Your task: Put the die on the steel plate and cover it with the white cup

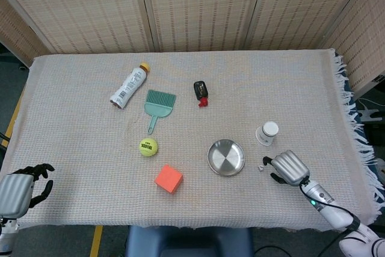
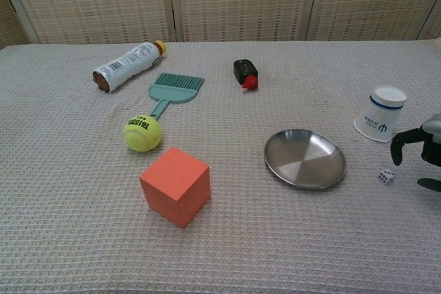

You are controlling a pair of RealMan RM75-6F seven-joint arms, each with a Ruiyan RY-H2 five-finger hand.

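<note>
Silver-backed and dark-fingered, the robot's right hand (image 1: 287, 167) hovers low over the woven beige tablecloth (image 1: 78, 106), its fingers (image 2: 406, 138) curled downward but apart and holding nothing; the small white die with dark pips (image 2: 386, 177) lies on the cloth just beside those fingertips, on the side toward the round steel plate (image 2: 305, 158), and the chest view shows it apart from them; the plate sits a little further out on that same side, bare; the white paper cup with a blue logo (image 2: 380, 113) stands upside down just beyond the hand, near its fingers yet not touching; well off to the hand's far side lie an orange foam cube (image 2: 176, 185), a yellow tennis ball (image 2: 142, 133), a teal hand brush (image 2: 172, 89), a white plastic bottle with an orange cap (image 2: 127, 65) on its side, and a small black object with a red tip (image 2: 244, 74) further back; at the opposite near corner of the table the left hand (image 1: 18, 188) hovers well above the cloth near its edge, fingers loosely bent and separated, gripping nothing.
</note>
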